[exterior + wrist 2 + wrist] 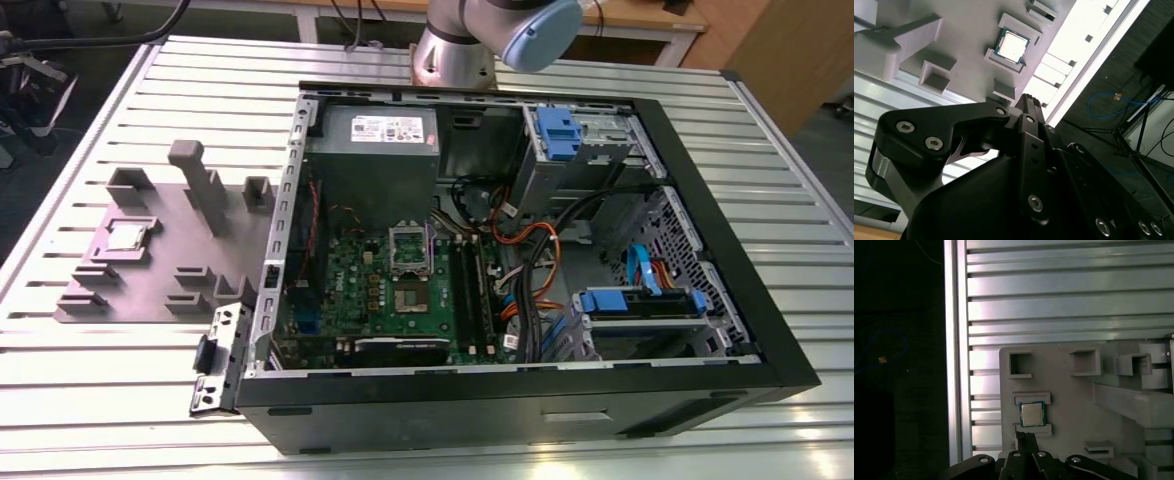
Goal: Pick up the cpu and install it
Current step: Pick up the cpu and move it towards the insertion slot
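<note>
The cpu [127, 237] is a small silver square chip lying flat in a recess of the grey fixture plate [174, 275], on the exterior view's left of the computer case. In both wrist views the cpu [1013, 46] [1032, 414] lies a short way beyond the tips of my gripper [1026, 98] [1022, 436], apart from them. The black fingers meet at a point, shut, with nothing between them. Inside the case, the green motherboard [387, 290] carries a silver socket frame [410, 245].
The open black computer case [534, 400] sits on a ribbed metal table [107, 400], with a grey power supply [380, 150], blue drive brackets [641, 300] and bundled cables inside. Raised posts [187, 165] stand on the fixture plate. The arm's base [454, 55] is behind the case.
</note>
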Motion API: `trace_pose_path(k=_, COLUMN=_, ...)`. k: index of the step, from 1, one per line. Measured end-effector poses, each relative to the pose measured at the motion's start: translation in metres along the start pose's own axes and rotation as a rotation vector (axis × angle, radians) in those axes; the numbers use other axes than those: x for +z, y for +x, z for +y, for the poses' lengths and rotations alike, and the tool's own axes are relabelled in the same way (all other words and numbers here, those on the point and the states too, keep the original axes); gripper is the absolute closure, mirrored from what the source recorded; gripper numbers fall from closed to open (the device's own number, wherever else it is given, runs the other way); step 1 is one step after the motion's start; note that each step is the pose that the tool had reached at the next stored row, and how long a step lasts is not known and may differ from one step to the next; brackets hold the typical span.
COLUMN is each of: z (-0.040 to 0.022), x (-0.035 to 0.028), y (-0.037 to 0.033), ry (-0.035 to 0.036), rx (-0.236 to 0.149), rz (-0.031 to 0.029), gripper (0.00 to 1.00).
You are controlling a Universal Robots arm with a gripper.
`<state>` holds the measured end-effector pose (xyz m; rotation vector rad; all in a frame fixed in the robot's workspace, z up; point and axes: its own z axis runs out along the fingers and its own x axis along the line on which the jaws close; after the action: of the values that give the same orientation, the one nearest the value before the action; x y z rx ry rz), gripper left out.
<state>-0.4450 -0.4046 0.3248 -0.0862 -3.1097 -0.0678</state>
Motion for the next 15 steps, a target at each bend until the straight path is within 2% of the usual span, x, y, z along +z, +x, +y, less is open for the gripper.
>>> trace_pose_path(k=12, z=0.0000, x=0.0000, y=0.0003, ry=0.0000, rx=0.000, rz=0.0000, gripper=0.89)
trace_pose_path(k=14, z=0.0000, x=0.0000, y=0.0003, ry=0.0000, rx=0.000, rz=0.0001, gripper=0.77)
trace_pose_path(k=15, z=0.0000, x=0.0000, y=0.0003, ry=0.0000, rx=0.000, rz=0.0000, gripper=0.77)
